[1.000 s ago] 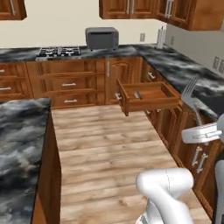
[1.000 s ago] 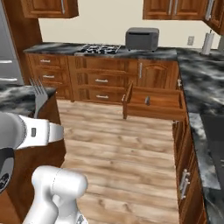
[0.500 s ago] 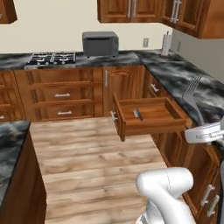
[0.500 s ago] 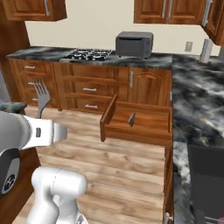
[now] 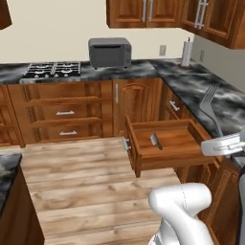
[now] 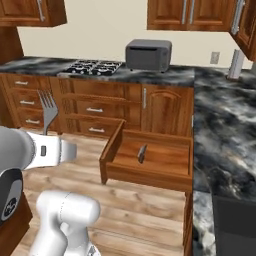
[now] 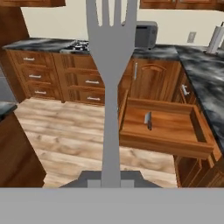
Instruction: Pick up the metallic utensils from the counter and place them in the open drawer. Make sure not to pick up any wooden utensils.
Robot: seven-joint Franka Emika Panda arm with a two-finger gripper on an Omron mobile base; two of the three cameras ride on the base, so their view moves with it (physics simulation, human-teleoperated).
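The fork (image 7: 111, 74) stands upright in the pincer (image 7: 110, 181), whose jaws are nearly closed on the lower end of its handle; the tines point up. In the left base view the fork (image 5: 210, 107) rises above the white wrist at the right edge, over the marbled bench (image 5: 210, 95) that runs along the right wall. In the right base view the fork (image 6: 48, 111) stands above the arm at the left, in front of the lower cabinets.

The drawer (image 5: 165, 146) is pulled fully out from the cabinet run below the right-hand bench, just past the corner where that bench meets the back bench. It juts over the wooden floor (image 5: 81, 177), its narrow front with the short silver handle (image 5: 126, 144) facing left in the left base view. Inside it, on the drawer bottom near the middle, lies a small cleaver (image 7: 148, 119) with its blade toward the front of the drawer; it also shows in the right base view (image 6: 142, 153). The fork is well apart from the drawer, held high and in front of it.

On the back bench sit a gas hob (image 6: 92, 66) and, right of it, a grey toaster oven (image 6: 148, 54). A paper towel roll (image 5: 186, 53) stands at the far end of the right-hand bench.
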